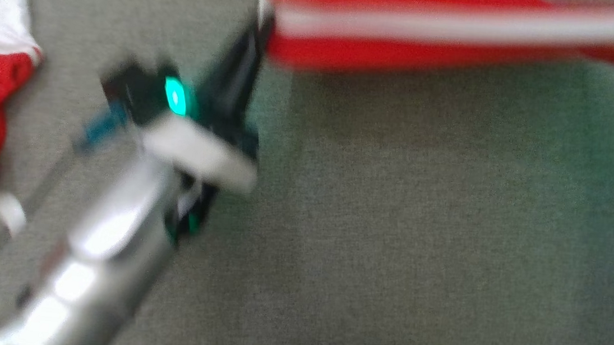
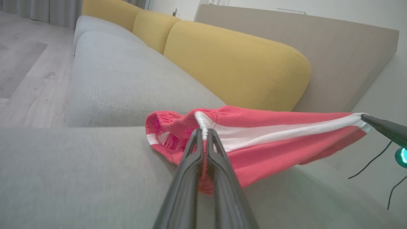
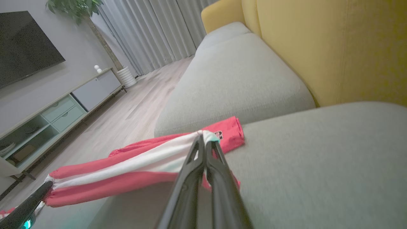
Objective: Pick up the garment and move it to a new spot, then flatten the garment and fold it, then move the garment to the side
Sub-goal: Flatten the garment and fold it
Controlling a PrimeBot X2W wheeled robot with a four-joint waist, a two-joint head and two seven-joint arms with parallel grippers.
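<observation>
While left fingers (image 2: 190,165) and right fingers (image 3: 190,171) pinch its ends, the garment (image 2: 270,136) stretches left-right.

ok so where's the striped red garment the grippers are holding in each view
Head view: striped red garment across the top, centre to right edge, blurred.
Left wrist view: centre, stretched from the left gripper rightwards to the right edge.
Right wrist view: lower left to centre, ending at the right gripper.
Shared landmark: the grey sofa seat beneath it.
</observation>
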